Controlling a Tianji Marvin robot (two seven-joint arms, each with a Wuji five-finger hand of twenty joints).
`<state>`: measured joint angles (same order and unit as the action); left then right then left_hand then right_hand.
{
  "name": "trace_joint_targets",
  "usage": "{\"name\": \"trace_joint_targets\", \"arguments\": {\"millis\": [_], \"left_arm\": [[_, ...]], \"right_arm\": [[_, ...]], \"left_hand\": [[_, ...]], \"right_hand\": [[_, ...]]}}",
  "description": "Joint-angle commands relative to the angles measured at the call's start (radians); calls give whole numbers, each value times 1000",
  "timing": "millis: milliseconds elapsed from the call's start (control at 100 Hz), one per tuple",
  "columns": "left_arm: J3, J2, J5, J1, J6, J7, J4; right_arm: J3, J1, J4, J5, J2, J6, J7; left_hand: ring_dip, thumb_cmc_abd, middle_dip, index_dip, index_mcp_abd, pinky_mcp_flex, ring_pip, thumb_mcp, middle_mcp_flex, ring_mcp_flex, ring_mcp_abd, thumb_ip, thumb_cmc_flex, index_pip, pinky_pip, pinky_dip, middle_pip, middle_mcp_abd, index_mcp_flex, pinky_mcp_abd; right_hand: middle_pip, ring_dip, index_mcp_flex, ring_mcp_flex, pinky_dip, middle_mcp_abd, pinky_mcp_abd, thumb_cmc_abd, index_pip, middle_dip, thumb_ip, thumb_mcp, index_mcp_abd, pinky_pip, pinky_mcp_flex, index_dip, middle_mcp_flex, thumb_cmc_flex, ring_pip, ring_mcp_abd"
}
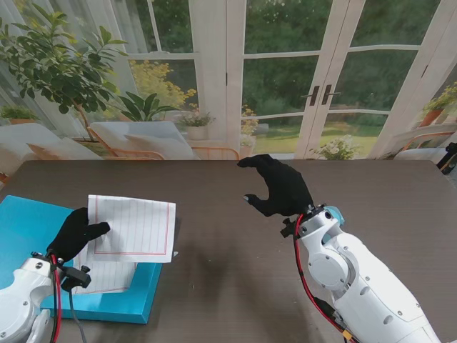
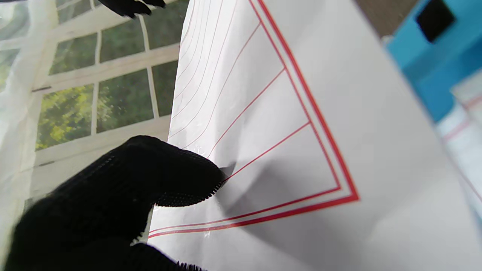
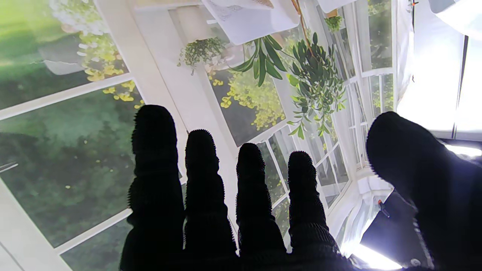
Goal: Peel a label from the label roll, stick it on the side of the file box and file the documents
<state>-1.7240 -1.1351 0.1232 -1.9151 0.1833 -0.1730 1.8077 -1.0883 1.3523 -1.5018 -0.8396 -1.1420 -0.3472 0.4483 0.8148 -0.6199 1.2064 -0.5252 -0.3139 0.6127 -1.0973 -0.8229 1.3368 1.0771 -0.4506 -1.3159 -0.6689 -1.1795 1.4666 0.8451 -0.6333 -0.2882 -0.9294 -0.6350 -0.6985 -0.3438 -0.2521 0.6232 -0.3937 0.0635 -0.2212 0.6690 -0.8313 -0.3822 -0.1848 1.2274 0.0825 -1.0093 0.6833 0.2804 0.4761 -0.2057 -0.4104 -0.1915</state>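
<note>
Left hand: its fingers are pinching the middle of the ruled sheet's left edge; judging by the task, it is gripping the edge so the paper can be carried flat into the box.
Ruled sheet: it is hanging lifted at about 9 o'clock from the bench centre, over the far right part of the blue file box, with its red border facing up.
File box: it is lying flat and open at roughly 8 o'clock on the bench, with more white paper already sitting inside, under the held sheet.
Right hand: it is hovering above the bench near the centre, fingers apart and curled, holding nothing; it appears to be waiting clear of the filing.
Label roll: it is partly showing behind the right wrist, and I cannot tell whether a label is on the box side.
In the way: nothing is lying between sheet and box; the right hand is staying well apart.
Around: windows and potted plants at 12 o'clock.
</note>
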Motion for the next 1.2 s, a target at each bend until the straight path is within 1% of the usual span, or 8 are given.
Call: {"name": "trace_joint_targets", "arguments": {"millis": [0, 270, 560, 640, 680, 870, 1100, 1190], "left_arm": [[-22, -1, -6, -26, -11, -5, -13], [-66, -11, -22, -53, -44, 21, -66], [-84, -16, -110, -54, -136, 50, -120], [-87, -17, -133, -52, -160, 61, -135], [-86, -19, -142, -50, -172, 68, -142], [-74, -25, -202, -35, -224, 116, -171], [-55, -23, -261, -5, -284, 130, -184], [-48, -20, -284, 8, -317, 126, -183]], "right_arm": [[7, 11, -10, -3, -5, -12, -12], [21, 15, -1, 11, -7, -24, -20], [21, 23, 7, 26, -6, -37, -37], [23, 24, 11, 27, -6, -41, -38], [25, 24, 13, 28, -6, -42, -39], [33, 23, 25, 37, -6, -46, -45], [31, 28, 22, 42, -5, -49, -58], [30, 29, 21, 45, -5, -48, -60]], "left_hand": [[15, -12, 25, -13, -33, -19, -12, -58, 12, -20, -20, -30, -62, -36, 47, -7, -6, 65, 11, 37], [32, -11, 55, 2, -33, -75, -9, -63, -8, -67, -33, -33, -63, -32, 20, 4, 7, 51, 19, 61], [53, 4, 95, 23, -29, -137, -5, -71, -43, -126, -37, -32, -58, -36, -14, 26, 18, 42, 43, 92], [63, 27, 113, 35, -26, -155, -6, -79, -55, -144, -37, -21, -47, -45, -26, 43, 21, 40, 55, 102], [65, 42, 118, 39, -27, -162, -5, -82, -61, -152, -41, -20, -40, -46, -29, 47, 22, 39, 57, 104], [73, 33, 135, 50, -22, -174, -9, -90, -82, -170, -51, -17, -41, -55, -36, 61, 21, 30, 74, 105], [77, 33, 145, 46, -8, -189, -8, -66, -123, -197, -53, -2, -33, -69, -46, 76, 23, 19, 118, 107], [80, 29, 160, 46, -26, -210, -5, -53, -173, -225, -50, 7, -30, -53, -56, 86, 24, 6, 172, 115]], "right_hand": [[14, 9, -17, -13, -3, -4, -3, -23, 10, 9, 22, -14, 19, 25, -454, -4, 17, 30, 1, 7], [21, 10, -28, -3, -5, -7, -4, -36, 14, 8, 25, -18, 20, 25, -449, -2, 27, 30, 3, 10], [24, 9, -35, 5, -7, -7, -4, -47, 15, 5, 28, -21, 17, 26, -447, 0, 34, 30, 3, 9], [24, 9, -35, 7, -7, -8, -4, -49, 16, 5, 28, -22, 17, 26, -446, 1, 36, 31, 2, 9], [24, 8, -35, 8, -8, -9, -3, -51, 16, 5, 28, -22, 14, 25, -445, 1, 35, 32, 2, 11], [26, 8, -34, 7, -8, -7, -4, -57, 14, 3, 30, -24, 6, 27, -445, 3, 35, 33, 2, 10], [25, 7, -31, 7, -9, -5, -3, -64, 13, 2, 31, -27, -3, 27, -445, 5, 34, 35, 1, 11], [25, 7, -28, 9, -10, -3, -3, -69, 12, 2, 31, -27, -16, 26, -444, 6, 34, 35, 0, 11]]}}
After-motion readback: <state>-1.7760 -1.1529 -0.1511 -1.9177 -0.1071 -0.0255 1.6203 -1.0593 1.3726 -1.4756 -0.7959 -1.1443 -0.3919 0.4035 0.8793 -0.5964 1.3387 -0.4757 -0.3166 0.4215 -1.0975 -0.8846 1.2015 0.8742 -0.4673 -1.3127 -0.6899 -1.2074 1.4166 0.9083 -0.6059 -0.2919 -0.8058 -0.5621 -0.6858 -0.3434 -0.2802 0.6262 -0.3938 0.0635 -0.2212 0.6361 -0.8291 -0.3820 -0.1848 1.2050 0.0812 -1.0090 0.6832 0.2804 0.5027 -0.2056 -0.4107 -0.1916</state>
